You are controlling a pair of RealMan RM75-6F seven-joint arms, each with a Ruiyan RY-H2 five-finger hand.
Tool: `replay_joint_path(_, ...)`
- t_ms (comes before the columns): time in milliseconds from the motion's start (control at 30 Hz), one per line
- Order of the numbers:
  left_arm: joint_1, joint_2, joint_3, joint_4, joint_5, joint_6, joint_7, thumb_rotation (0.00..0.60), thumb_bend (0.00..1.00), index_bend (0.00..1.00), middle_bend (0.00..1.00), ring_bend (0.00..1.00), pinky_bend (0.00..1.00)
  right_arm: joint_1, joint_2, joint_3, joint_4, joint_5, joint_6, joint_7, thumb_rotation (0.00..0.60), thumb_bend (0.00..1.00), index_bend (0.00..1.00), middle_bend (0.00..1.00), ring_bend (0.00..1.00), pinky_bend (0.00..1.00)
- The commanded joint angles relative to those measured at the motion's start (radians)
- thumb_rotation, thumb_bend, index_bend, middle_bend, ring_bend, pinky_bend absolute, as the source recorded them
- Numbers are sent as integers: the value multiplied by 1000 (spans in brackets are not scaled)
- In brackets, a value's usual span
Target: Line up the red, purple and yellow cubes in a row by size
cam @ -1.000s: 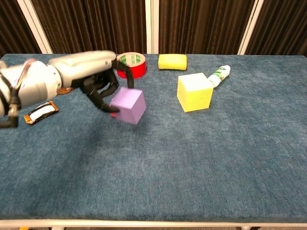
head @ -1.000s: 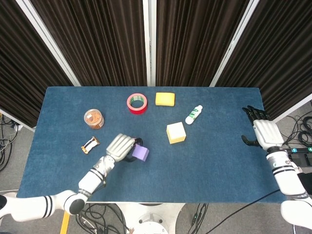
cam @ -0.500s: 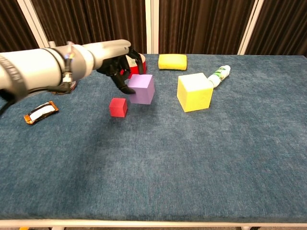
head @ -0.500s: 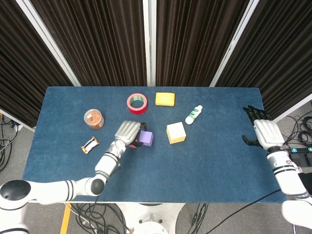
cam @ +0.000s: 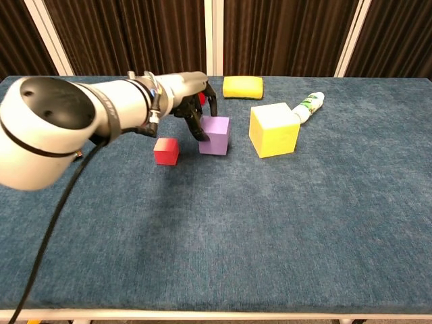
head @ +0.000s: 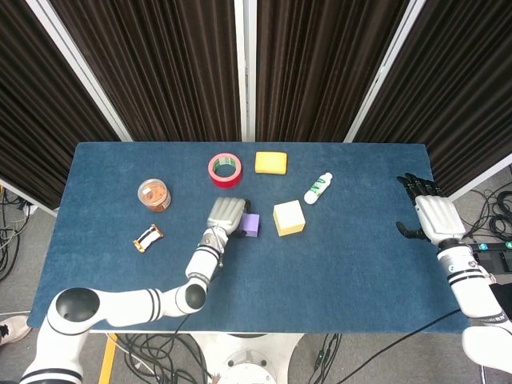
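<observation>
Blue cloth covers the big table (head: 360, 264) that fills the middle of both views. My left arm (cam: 61, 128) is the biggest thing in the chest view, a fat white tube coming in from the left side. My left hand (head: 226, 215) sits near the middle of the head view, and its dark fingers (cam: 200, 127) are curled onto the left side of the purple cube (cam: 215, 136), holding it. That purple cube is down on the table or just above it; I cannot tell which. Just to its right, a little apart, sits the yellow cube (cam: 274, 129), the biggest cube. The red cube (cam: 166, 150) is the smallest one and sits left of the purple cube, a bit lower in the chest view. My right hand (head: 433, 214) is far off at the right edge of the head view, flat, fingers apart, holding nothing. Near the top of the table are a red tape roll (head: 225, 170), a yellow sponge (head: 271, 162) and a small white bottle (head: 318, 189). On the left are a round jar (head: 154, 194) and a tiny wrapped thing (head: 147, 237).
</observation>
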Motion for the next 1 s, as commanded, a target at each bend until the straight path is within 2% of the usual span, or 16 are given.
replay_joint_path(33, -17, -32, -7, 35, -21, 16, 9, 600, 273, 533, 906, 897, 977, 0, -1, -1, 0, -1, -4, 0, 600, 241, 0, 0, 0, 0)
replay_joint_path(200, -30, -70, -14, 82, -20, 56, 22, 600, 268, 533, 903, 897, 977, 0, -1, -3, -3, -7, -6, -2, 600, 240, 0, 0, 0, 0)
replay_joint_path(400, -28, -75, -26, 82, -28, 76, 44, 600, 243, 527, 901, 897, 977, 0, -1, -3, -9, -13, -8, -6, 600, 240, 0, 0, 0, 0)
replay_joint_path(533, -24, -75, -32, 70, -25, 80, 47, 600, 188, 423, 901, 897, 974, 1, 0, -5, -15, -14, -12, -11, 600, 242, 0, 0, 0, 0)
replay_joint_path(667, -13, -60, -30, 42, -8, 87, 45, 600, 167, 334, 901, 897, 971, 2, 4, -6, -24, -15, -12, -18, 600, 242, 0, 0, 0, 0)
replay_joint_path(833, 12, -26, -18, -10, 14, 104, 43, 600, 159, 301, 900, 897, 969, 3, 7, -9, -33, -20, -18, -21, 600, 242, 0, 0, 0, 0)
replay_joint_path(1000, 65, 47, 11, -115, 72, 143, 22, 600, 159, 296, 892, 892, 967, 22, 14, -14, -37, -38, -61, -17, 600, 212, 0, 4, 0, 0)
